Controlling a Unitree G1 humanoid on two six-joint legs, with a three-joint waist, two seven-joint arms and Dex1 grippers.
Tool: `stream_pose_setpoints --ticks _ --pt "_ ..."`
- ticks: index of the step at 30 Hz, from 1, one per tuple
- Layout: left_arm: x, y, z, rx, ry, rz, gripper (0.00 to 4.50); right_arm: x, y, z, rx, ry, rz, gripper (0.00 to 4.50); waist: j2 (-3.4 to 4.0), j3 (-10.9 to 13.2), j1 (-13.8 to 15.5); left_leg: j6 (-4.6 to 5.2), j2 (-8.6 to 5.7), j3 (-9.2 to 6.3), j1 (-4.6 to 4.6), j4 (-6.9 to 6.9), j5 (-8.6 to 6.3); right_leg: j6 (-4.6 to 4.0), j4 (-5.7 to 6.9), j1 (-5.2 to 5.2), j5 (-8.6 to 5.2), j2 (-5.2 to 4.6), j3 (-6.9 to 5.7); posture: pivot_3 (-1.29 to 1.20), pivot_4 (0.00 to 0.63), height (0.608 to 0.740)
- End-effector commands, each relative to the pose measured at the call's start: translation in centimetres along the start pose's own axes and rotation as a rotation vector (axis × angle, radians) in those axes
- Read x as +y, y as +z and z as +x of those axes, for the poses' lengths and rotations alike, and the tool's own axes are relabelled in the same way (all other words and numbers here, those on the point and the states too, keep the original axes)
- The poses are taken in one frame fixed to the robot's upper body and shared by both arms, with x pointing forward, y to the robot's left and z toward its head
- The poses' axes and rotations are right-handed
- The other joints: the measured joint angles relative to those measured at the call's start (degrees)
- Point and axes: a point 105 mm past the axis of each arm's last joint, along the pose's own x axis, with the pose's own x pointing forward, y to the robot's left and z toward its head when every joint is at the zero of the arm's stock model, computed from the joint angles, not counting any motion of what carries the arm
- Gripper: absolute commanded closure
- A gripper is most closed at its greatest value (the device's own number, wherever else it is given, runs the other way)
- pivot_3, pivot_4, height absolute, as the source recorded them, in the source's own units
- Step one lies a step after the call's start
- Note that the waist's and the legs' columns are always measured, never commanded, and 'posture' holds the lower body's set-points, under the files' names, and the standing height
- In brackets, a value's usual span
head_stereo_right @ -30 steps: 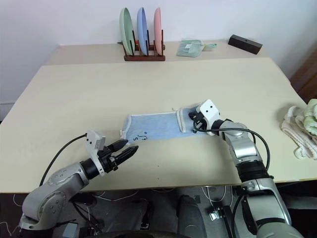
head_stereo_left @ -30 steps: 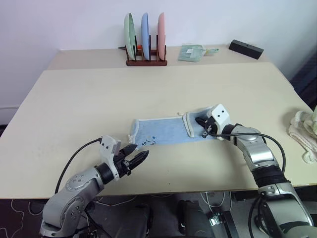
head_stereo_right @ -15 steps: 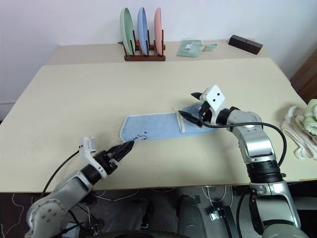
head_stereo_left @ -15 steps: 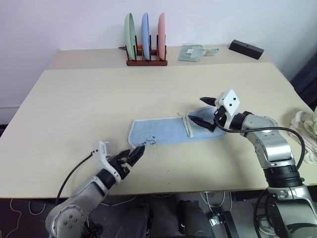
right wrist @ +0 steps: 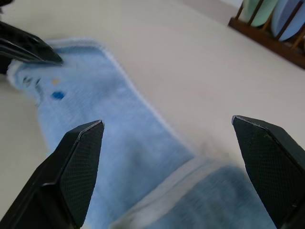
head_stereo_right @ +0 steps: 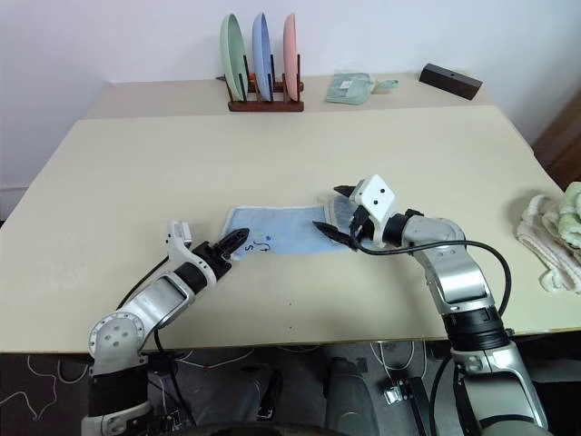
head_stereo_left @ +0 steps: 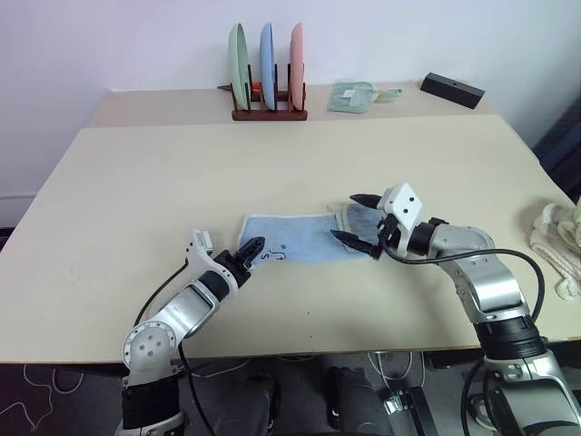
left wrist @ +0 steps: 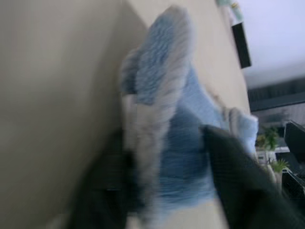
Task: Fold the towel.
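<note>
The light blue towel [head_stereo_left: 300,240] is laid flat near the middle of the table [head_stereo_left: 163,182]. Its left edge is between the closing fingers of the left gripper [head_stereo_left: 251,247] (white trim bunched there). The right gripper [head_stereo_left: 356,218] is held over the towel's right end, fingers spread wide, nothing gripped.

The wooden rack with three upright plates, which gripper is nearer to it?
Right. The right gripper hangs open over the light blue towel's right end, nearer the plate rack; the left gripper is closing on the towel's left edge.
</note>
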Motion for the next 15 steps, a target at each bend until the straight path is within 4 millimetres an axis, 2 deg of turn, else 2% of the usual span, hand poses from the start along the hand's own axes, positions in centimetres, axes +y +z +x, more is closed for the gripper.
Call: stream_pose_setpoints --ticks 1,6,9,12,15 --pt "-0.5 0.5 -0.3 -0.022 -0.021 0.001 4.35 -0.2 1.7 -0.5 -0.048 -0.013 -0.045 0.08 0.01 0.0 -0.03 0.0 0.01 0.0 0.0 0.0 0.0 0.0 0.0 0.0 0.0 0.0 0.0 0.0 0.15 0.74" --pt "-0.1 3.3 -2.0 -0.145 -0.017 0.038 4.44 -0.4 1.4 -0.9 -0.038 -0.03 -0.045 0.08 -0.01 0.0 -0.13 -0.01 0.03 0.0 0.0 -0.01 0.0 0.0 0.0 -0.01 0.0 -0.01 0.01 0.0 0.15 0.74" --pt "0.8 6.5 -4.2 -0.245 0.016 0.122 4.44 -1.0 1.3 -1.3 -0.029 -0.053 -0.048 0.08 0.0 0.01 -0.21 -0.02 0.06 0.01 -0.01 -0.02 0.01 -0.01 0.01 -0.05 -0.01 0.01 0.02 0.0 0.15 0.74" --pt "0.0 9.5 -6.1 -0.315 -0.011 0.224 4.44 -1.5 1.1 -1.5 -0.022 -0.071 -0.048 0.08 0.0 0.01 -0.13 -0.03 0.07 0.01 -0.01 -0.02 0.01 -0.01 0.02 -0.05 -0.01 0.01 0.02 0.0 0.15 0.74" --pt "-1.2 10.4 -6.4 -0.265 -0.033 0.388 4.44 -1.9 0.9 -1.5 -0.019 -0.077 -0.048 0.08 0.0 0.01 0.05 -0.03 0.05 0.01 -0.01 -0.02 0.01 -0.01 0.01 -0.03 -0.01 0.03 0.0 0.0 0.15 0.74"
